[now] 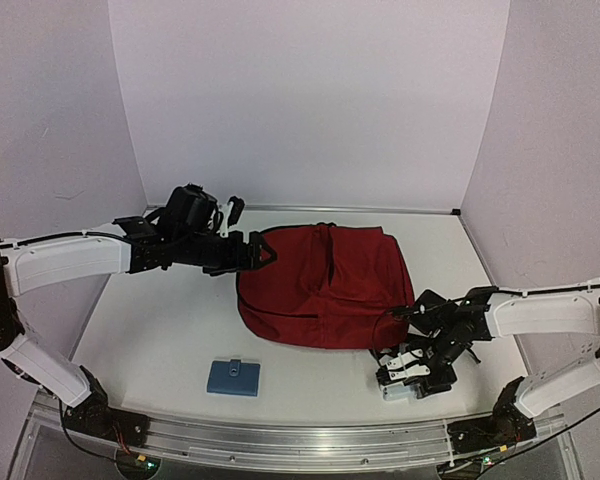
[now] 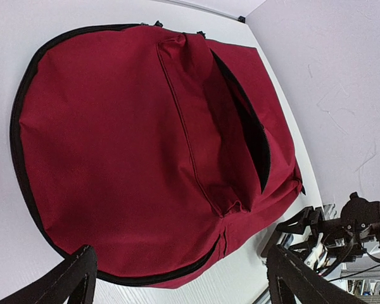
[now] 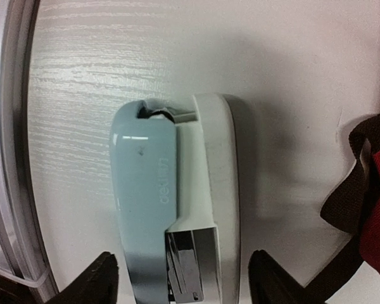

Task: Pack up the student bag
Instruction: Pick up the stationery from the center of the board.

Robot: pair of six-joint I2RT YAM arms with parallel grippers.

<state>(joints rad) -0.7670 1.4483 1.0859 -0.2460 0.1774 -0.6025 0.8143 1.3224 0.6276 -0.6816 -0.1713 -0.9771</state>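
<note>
The student bag [image 1: 320, 285], dark red with a black zipper, lies flat in the middle of the table. In the left wrist view the bag [image 2: 133, 145] fills the frame, and its front pocket gapes along a dark slit. My left gripper [image 1: 252, 252] hovers above the bag's left edge, open and empty [image 2: 180, 269]. A light blue and white stapler [image 3: 171, 190] lies on its side near the table's front right [image 1: 392, 390]. My right gripper [image 1: 410, 375] is down over it, and its open jaws [image 3: 183, 269] straddle the stapler with a gap on each side.
A small blue flat case [image 1: 233, 377] lies near the front edge, left of centre. A black strap [image 3: 348, 196] of the bag reaches toward the stapler. The metal rail [image 1: 300, 440] runs along the near edge, and white walls close in the back and sides.
</note>
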